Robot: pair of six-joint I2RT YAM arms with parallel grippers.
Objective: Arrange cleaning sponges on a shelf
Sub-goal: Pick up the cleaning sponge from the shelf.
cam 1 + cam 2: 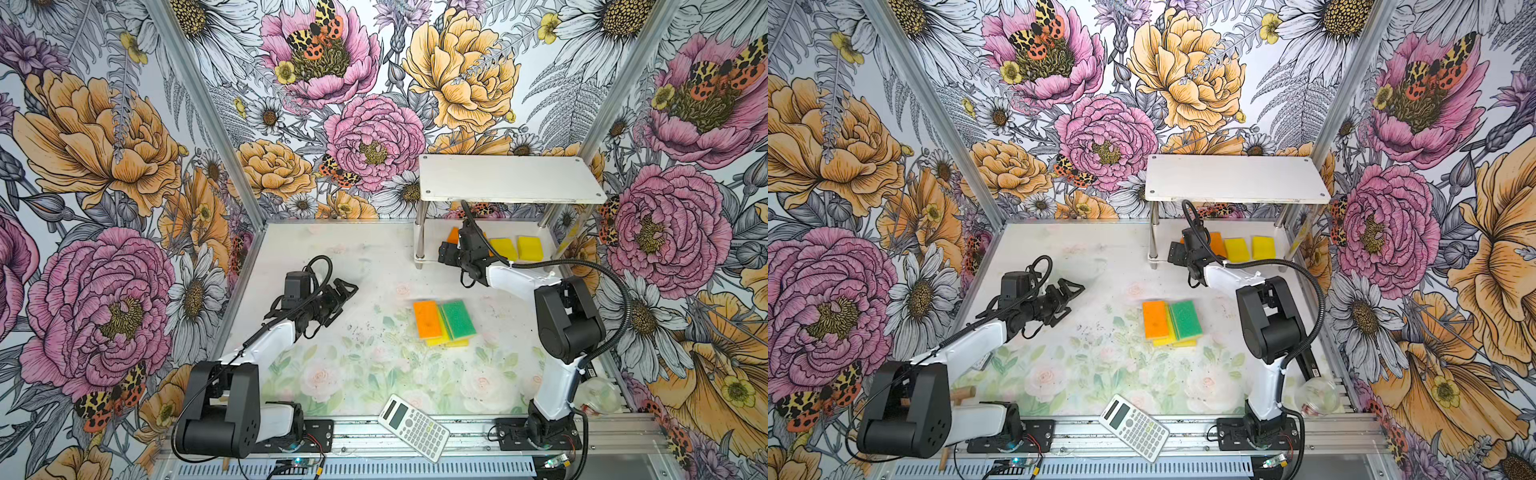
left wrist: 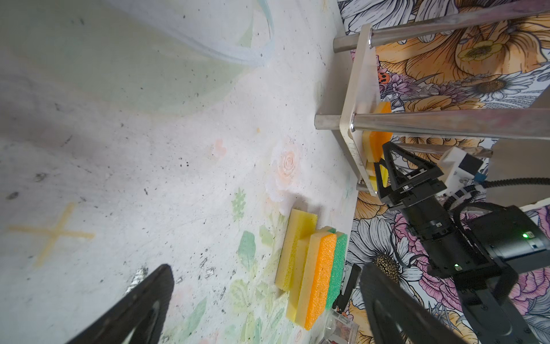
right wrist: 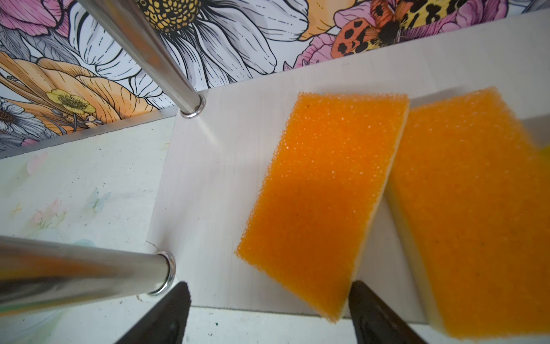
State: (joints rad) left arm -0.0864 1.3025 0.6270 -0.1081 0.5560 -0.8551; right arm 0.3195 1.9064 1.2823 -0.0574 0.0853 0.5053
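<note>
Right gripper [image 3: 269,286] fingers closest to the lens in the right wrist view: spread apart, gripping nothing, tips at the front edge of the lower board [image 3: 214,178] of the shelf [image 1: 511,178]. Orange sponge [image 3: 321,202] flat on that board between and just ahead of them, skewed, near corner poking past the edge. Second orange sponge [image 3: 476,214] right against it, apparently overhanging too. Two yellow sponges [image 1: 503,249] further along the same board, side by side. Top board [image 1: 1237,178] bare.

Risks, judged from this pose:
- Snagging the overhanging corner on pull-out. Coarse open-cell top, light foam, easy to catch on a fingertip and drag off the board.
- Clipping the front post [image 3: 83,277] just beside one finger, or the top board over the wrist, with risk of shifting a light rack.
- Next pick from the pile [image 1: 446,341] on the table [image 1: 332,257]: orange-topped sponge [image 1: 428,319] and green-topped sponge [image 1: 458,319] overlapping yellow ones underneath. Easy to drag a neighbour or grab two.

Left gripper [image 2: 266,269] fingers wide apart, empty, above the table, aimed at the pile, apart from it.

Foam soft-looking, pale base under a coloured scrub layer.

Calculator [image 1: 413,428] at the front rail, off-task.
</note>
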